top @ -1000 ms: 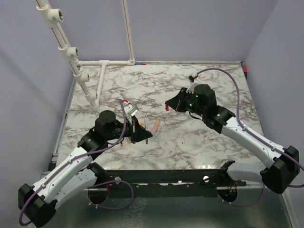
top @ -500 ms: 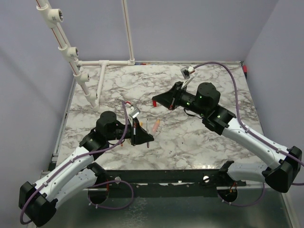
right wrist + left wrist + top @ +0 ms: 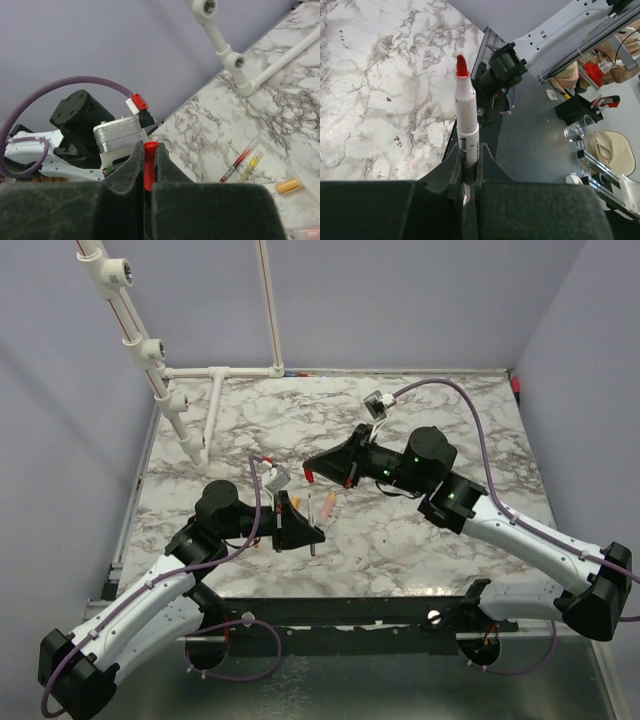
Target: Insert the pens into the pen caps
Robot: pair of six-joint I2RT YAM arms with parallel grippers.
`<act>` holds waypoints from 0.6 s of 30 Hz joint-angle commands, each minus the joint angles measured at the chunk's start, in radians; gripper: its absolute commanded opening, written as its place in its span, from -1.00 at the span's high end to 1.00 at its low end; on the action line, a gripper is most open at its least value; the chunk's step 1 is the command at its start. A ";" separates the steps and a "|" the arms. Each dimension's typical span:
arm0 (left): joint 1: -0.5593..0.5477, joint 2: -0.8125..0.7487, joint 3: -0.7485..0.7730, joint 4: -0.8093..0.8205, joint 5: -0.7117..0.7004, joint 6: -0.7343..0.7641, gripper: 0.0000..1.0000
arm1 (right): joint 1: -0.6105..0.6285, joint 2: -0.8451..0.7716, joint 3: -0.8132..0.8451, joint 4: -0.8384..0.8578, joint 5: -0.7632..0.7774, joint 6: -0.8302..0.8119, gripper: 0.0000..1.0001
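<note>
My left gripper (image 3: 468, 156) is shut on a pen (image 3: 466, 117) with a pale grey barrel, whose bare red tip points away from the fingers. From above, the left gripper (image 3: 305, 530) hovers over the near middle of the marble table (image 3: 430, 420). My right gripper (image 3: 149, 152) is shut on a red pen cap (image 3: 149, 167), whose open end shows at the fingertips. In the top view the right gripper (image 3: 311, 472) sits just above and beyond the left one, with the red cap (image 3: 309, 477) at its tip, a short gap apart from the pen.
A red pen (image 3: 238, 160), a yellow pen (image 3: 251, 166) and an orange cap (image 3: 290, 186) lie on the marble. A short salmon-pink piece (image 3: 329, 505) lies beside the left gripper. A white pipe frame (image 3: 215, 375) stands at the back left.
The right gripper has swung left and nearer with the red cap, closing in on the left gripper. The left gripper has shifted slightly towards the near edge with its pen.
</note>
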 commanded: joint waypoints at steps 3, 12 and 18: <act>-0.004 -0.048 -0.024 0.097 0.050 -0.045 1.00 | 0.031 -0.011 -0.036 0.045 -0.012 -0.006 0.99; -0.004 -0.054 -0.032 0.119 0.056 -0.058 1.00 | 0.065 -0.020 -0.054 0.042 0.015 -0.015 0.99; -0.005 -0.048 -0.033 0.120 0.057 -0.058 1.00 | 0.076 -0.034 -0.051 0.041 0.044 -0.017 0.99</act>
